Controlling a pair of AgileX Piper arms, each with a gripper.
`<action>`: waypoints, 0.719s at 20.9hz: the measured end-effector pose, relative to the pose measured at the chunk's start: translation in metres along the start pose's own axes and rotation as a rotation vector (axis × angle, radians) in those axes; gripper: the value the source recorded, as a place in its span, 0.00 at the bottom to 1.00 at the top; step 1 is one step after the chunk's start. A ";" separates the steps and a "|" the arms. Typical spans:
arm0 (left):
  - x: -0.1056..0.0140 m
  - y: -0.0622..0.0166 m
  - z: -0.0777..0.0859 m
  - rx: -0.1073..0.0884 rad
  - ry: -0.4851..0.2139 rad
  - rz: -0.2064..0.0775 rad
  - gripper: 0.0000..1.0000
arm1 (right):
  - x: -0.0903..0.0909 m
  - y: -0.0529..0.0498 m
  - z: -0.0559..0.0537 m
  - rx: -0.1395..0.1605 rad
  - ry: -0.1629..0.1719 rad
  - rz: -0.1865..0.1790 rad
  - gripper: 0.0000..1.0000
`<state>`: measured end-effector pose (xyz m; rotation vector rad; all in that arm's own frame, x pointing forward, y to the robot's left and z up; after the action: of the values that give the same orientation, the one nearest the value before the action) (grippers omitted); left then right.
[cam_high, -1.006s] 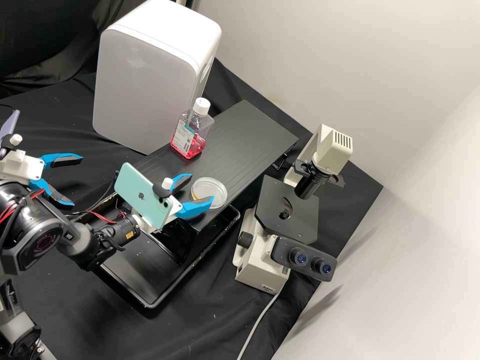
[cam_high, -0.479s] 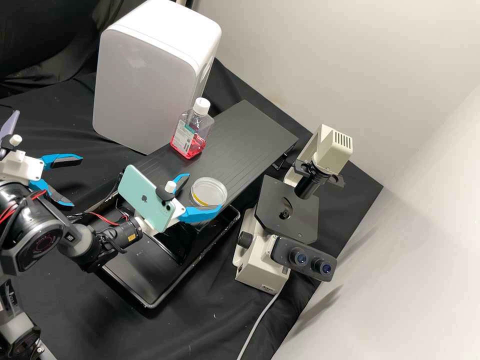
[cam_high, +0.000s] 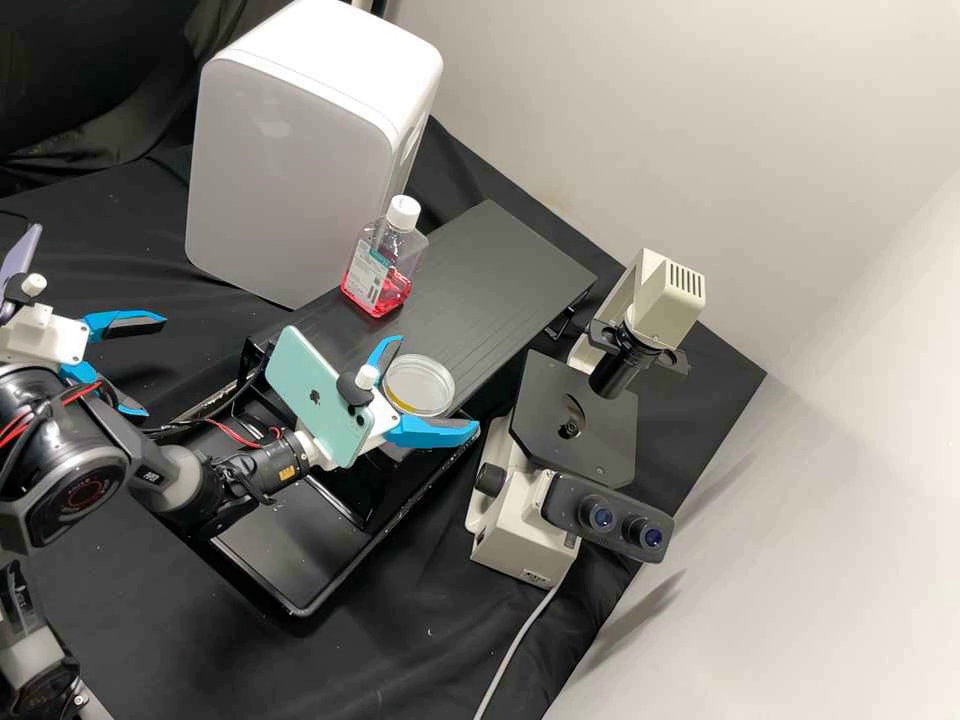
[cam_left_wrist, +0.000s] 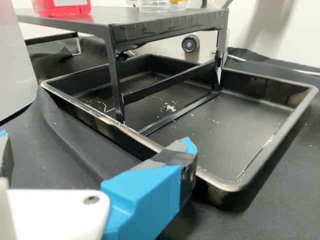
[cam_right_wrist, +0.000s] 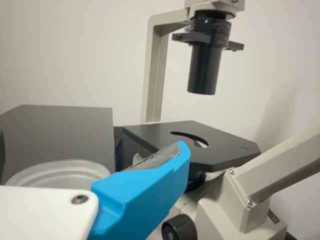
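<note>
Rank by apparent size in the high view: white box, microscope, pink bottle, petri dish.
1. white box
2. microscope
3. pink bottle
4. petri dish, about half the size of the bottle

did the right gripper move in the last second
Yes. The right gripper has moved toward the microscope; its open fingers now sit on either side of the petri dish on the black shelf.
</note>
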<state>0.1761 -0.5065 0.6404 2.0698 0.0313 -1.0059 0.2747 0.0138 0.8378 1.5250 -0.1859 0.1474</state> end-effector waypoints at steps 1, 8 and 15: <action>0.000 0.0000 0.000 0.010 0.000 0.000 1.00 | 0.001 0.001 -0.001 0.003 0.004 0.004 1.00; 0.000 0.0003 0.000 0.009 0.000 0.001 1.00 | 0.004 0.003 -0.005 0.005 0.018 0.012 1.00; 0.000 0.0003 0.000 0.009 0.000 0.001 1.00 | 0.003 -0.007 -0.013 0.013 0.047 -0.031 1.00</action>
<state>0.1764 -0.5068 0.6404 2.0779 0.0250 -1.0073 0.2795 0.0268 0.8311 1.5355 -0.1242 0.1597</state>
